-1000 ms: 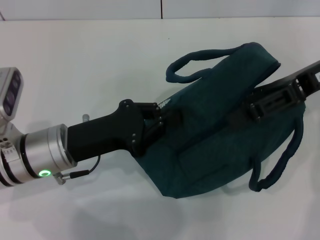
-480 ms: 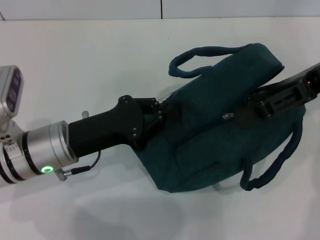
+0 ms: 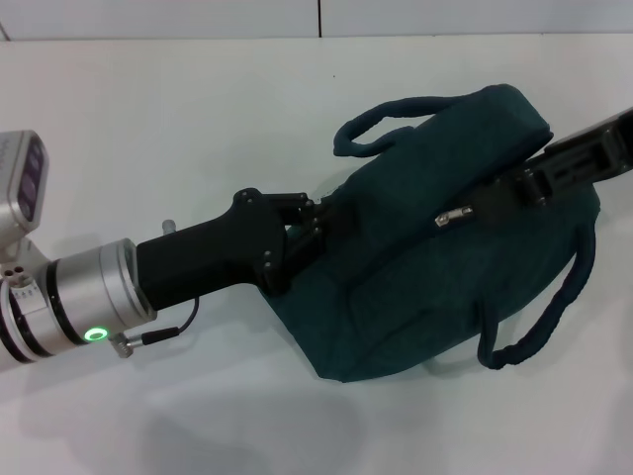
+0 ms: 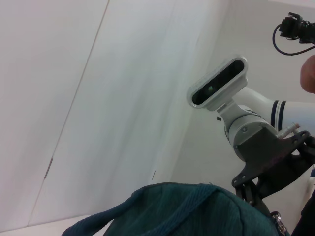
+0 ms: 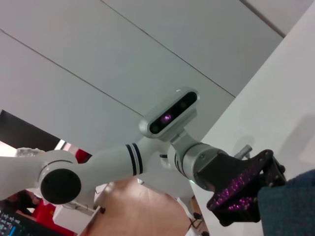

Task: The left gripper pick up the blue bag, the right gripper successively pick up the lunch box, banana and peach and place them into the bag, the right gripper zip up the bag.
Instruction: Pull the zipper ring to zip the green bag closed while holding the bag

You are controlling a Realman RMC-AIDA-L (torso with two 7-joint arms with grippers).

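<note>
The dark teal fabric bag (image 3: 435, 257) is pinched at its end by the black left pincer (image 3: 315, 226); the black right pincer (image 3: 492, 206) is open beside its silver zipper pull (image 3: 453, 217) over the white table (image 3: 198, 119)

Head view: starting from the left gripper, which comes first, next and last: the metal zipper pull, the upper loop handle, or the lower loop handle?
From the left gripper, at the blue bag's left end:
1. Upper loop handle, just above and to its right.
2. Metal zipper pull, mid-bag, by the right gripper.
3. Lower loop handle, at the bag's far right edge.
The first two are fairly close.

Overhead head view; 2 upward-tilted wrist views.
</note>
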